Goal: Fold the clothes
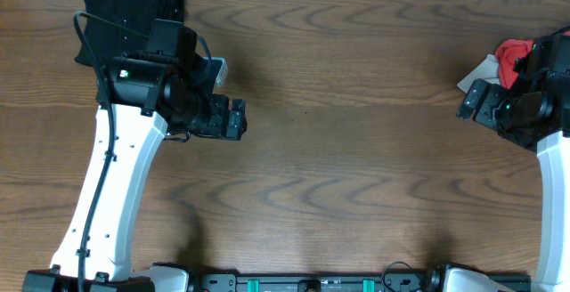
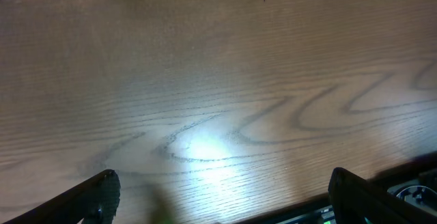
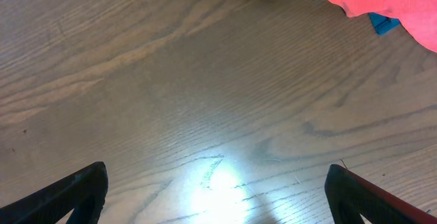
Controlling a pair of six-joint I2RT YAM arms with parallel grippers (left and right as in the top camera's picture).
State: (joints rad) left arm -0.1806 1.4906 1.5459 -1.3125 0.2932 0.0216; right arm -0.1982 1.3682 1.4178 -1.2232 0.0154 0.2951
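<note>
Overhead view. The wooden counter carries clothes at two far ends. A black garment lies bunched at the top left corner, partly under the left arm. Its heap seems to run from upper right to lower left, though the folds are too dark to read. At the right edge a crumpled red garment lies touching a light grey piece; both are partly covered by the right arm, and neither shows a clear long axis. The left hand points right, near the black garment but apart from it. The right hand points left, just beside the grey piece. Only this view shows both piles at once.

Left wrist view. There is only bare wood grain with a bright glare, and a black equipment rail at the lower right. Two dark fingertips sit at the lower corners, spread wide, with nothing between them. No clothes appear here.

Right wrist view. The fingertips are likewise spread wide over bare wood and hold nothing. The red garment fills the top right corner, the grey piece lies beside it at the top edge, and a small blue scrap, unseen from overhead, peeks out under the red.
</note>
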